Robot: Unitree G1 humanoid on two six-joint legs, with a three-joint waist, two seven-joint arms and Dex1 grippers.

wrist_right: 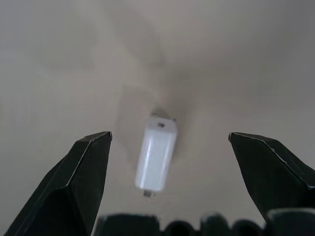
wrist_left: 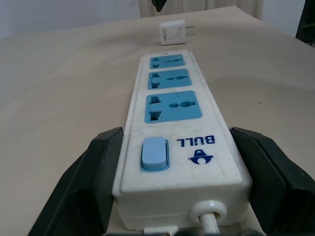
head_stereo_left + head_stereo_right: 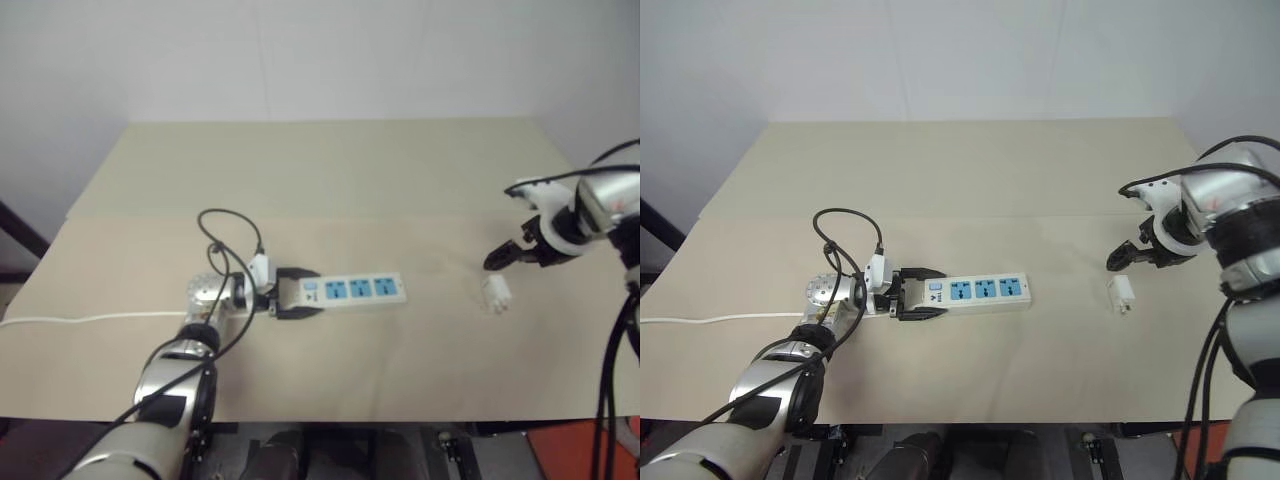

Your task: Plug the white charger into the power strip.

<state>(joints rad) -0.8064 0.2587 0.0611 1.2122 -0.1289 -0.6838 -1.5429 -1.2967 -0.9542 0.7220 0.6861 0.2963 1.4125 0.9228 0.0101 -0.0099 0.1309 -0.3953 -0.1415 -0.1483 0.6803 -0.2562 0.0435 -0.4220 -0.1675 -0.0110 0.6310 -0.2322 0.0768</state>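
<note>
The power strip [image 3: 355,290] is a long white bar with three blue sockets, lying flat at the table's middle left. My left gripper [image 3: 305,293] is shut on its switch end, one black finger [image 2: 93,172] on each long side. The white charger [image 3: 497,293] lies on its side on the table, well to the right of the strip; it also shows beyond the strip's far end in the left wrist view. My right gripper [image 3: 515,255] hovers just above the charger [image 1: 156,158], pointing steeply down. It is open, and the charger lies between its spread fingers without touching them.
The beige table [image 3: 330,180] has bare surface between strip and charger and across its far half. The strip's white cord [image 3: 90,320] runs off to the left edge. A black cable [image 3: 225,225] loops over the table behind my left wrist.
</note>
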